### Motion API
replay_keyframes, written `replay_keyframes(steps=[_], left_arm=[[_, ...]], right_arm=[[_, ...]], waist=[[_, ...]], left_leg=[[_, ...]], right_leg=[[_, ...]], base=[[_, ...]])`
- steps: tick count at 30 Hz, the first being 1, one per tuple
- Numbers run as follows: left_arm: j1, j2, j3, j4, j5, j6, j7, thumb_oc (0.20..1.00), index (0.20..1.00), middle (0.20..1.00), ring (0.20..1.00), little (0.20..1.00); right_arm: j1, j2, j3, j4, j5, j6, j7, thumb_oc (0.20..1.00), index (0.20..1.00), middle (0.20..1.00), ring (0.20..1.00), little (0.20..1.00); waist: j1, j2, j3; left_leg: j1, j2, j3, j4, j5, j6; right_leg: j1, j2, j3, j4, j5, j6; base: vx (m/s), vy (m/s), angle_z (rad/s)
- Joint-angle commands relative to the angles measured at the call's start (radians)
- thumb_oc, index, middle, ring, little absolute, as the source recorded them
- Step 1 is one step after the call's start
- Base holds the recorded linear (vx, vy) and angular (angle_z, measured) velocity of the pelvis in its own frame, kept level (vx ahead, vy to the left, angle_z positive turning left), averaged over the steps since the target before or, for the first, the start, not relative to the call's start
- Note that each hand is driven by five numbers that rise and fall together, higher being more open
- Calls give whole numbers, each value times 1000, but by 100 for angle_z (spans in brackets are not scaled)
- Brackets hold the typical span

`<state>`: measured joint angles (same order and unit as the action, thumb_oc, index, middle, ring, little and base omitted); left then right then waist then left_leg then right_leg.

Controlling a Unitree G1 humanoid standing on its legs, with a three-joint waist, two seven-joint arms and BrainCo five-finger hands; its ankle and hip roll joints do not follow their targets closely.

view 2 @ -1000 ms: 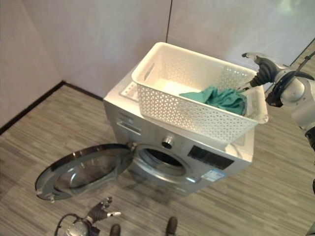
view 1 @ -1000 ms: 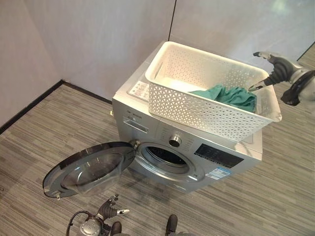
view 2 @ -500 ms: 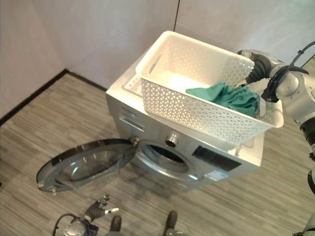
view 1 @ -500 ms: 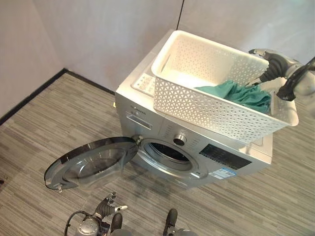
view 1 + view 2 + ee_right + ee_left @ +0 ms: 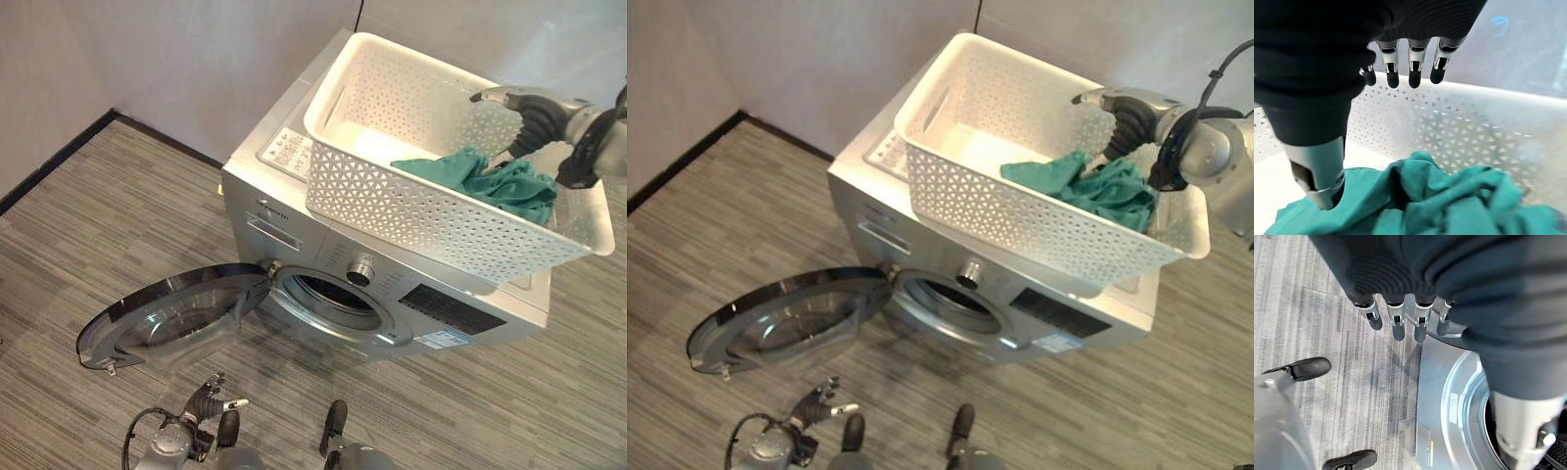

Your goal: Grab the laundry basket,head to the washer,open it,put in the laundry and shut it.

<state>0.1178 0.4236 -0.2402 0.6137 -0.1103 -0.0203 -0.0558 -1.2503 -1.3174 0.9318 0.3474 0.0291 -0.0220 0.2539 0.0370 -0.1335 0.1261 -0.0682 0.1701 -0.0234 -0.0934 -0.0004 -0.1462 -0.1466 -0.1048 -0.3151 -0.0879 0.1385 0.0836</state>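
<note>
On top of the washer [image 5: 411,304] your laundry basket [image 5: 431,211] holds the green laundry [image 5: 1097,186] at its right end. Your right hand [image 5: 1400,68] hangs above it, fingers straight, thumb tip on the cloth. Your left hand [image 5: 1400,318] hangs relaxed near the open door [image 5: 167,318].

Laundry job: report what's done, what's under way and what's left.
Done: the basket sits on the washer, and the door hangs open. Under way: the right hand is inside the basket with its fingers open, thumb down on the green laundry, not yet gripping it. The left hand hangs low. Left: load the drum, shut the door.
</note>
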Motion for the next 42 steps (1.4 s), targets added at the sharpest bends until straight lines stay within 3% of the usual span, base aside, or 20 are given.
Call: replay_keyframes(steps=[1,5,12,28,42], left_arm=[[-34,23,-19,11,3,-30,-6,1000,1000,1000,1000,1000],[-36,30,-15,-8,-2,-32,-7,1000,1000,1000,1000,1000],[-38,33,-19,-10,-4,-28,-6,1000,1000,1000,1000,1000],[-32,33,-36,-57,-42,-42,-1,1000,1000,1000,1000,1000],[-56,48,-65,-86,-43,-56,2,1000,1000,1000,1000,1000]], right_arm=[[-68,-125,37,-53,59,12,37,1000,1000,1000,1000,1000],[-55,-154,71,-78,52,12,67,1000,1000,1000,1000,1000],[6,-125,39,-49,38,24,88,1000,1000,1000,1000,1000],[93,-49,32,53,-63,20,118,1000,1000,1000,1000,1000],[118,16,81,38,1,44,194,1000,1000,1000,1000,1000]], waist=[[2,-46,-6],[1,-60,2],[5,-65,23],[14,-28,63],[19,-5,99]], left_leg=[[-6,18,8,42,-48,37],[-10,20,5,48,-51,37],[-22,19,4,51,-49,39],[-42,16,-3,33,-27,40],[-126,7,-10,9,19,35]], right_leg=[[87,-80,4,95,-174,83],[86,-77,5,96,-173,83],[70,-78,12,101,-172,84],[33,-81,19,105,-166,83],[-34,-85,23,74,-133,87]], base=[[0,0,0],[-2,-2,-2],[-4,0,0],[-6,0,0],[-35,1,1]])
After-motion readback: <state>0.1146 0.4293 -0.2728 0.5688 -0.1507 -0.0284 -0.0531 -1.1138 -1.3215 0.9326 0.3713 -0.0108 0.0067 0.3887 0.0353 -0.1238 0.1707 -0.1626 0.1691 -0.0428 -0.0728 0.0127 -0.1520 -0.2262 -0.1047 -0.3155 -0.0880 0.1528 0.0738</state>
